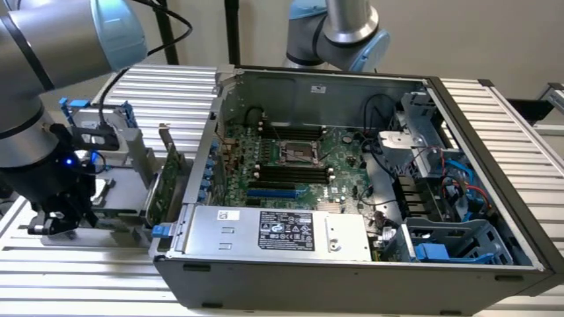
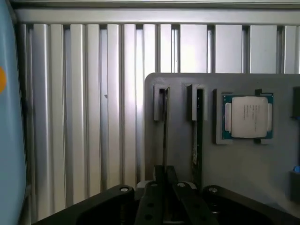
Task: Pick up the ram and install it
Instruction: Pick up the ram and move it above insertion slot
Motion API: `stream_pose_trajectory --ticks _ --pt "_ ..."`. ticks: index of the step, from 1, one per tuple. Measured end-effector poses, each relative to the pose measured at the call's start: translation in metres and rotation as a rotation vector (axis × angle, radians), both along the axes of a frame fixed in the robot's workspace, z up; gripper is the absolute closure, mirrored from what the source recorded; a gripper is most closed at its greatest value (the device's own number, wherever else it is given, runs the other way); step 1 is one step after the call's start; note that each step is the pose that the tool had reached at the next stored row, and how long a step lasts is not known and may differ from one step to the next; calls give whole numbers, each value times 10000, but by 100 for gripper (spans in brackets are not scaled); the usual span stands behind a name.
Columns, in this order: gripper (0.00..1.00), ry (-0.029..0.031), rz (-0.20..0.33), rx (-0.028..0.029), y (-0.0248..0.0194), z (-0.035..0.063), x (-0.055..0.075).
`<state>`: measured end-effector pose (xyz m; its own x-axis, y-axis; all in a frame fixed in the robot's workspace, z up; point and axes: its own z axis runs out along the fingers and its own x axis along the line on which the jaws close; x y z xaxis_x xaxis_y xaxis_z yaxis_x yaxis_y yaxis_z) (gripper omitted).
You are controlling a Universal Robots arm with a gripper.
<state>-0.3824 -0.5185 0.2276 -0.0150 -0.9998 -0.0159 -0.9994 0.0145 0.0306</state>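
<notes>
The ram [image 2: 165,131] stands on edge in a tray [image 2: 180,150] slot, left of the case [image 1: 352,271] in the exterior view. Its long axis runs straight away from the gripper [image 2: 165,174], which seems pinched near its middle.

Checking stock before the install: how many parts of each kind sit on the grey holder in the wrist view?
Ram sticks, on edge in slots: 2
Processor chip: 1
Total: 3 on the grey holder; partly seen bits at the frame edge not counted.
</notes>
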Motion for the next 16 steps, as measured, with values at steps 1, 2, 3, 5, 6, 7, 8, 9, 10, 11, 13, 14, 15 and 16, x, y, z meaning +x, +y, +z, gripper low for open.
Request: stream_pose_trajectory --ticks 1,2,3,5,6,7,8,9,10,11,13,14,15,16 --pt "100 -2 2 2 0 45 0" --pt "100 -2 5 2 0 89 0" --pt "100 -1 8 1 0 136 0" --pt "100 -2 17 2 0 226 0" --pt "100 0 23 1 0 271 1" --pt "100 -2 34 2 0 315 3" --pt "100 -2 48 2 0 360 6" --pt "100 0 68 1 0 408 11" --pt "100 -1 89 2 0 453 16" --pt "100 -2 111 2 0 498 23" --pt "100 -1 165 1 0 588 38" --pt "100 -2 193 2 0 633 45" --pt "100 0 222 1 0 682 54" --pt "100 -1 247 1 0 726 63"
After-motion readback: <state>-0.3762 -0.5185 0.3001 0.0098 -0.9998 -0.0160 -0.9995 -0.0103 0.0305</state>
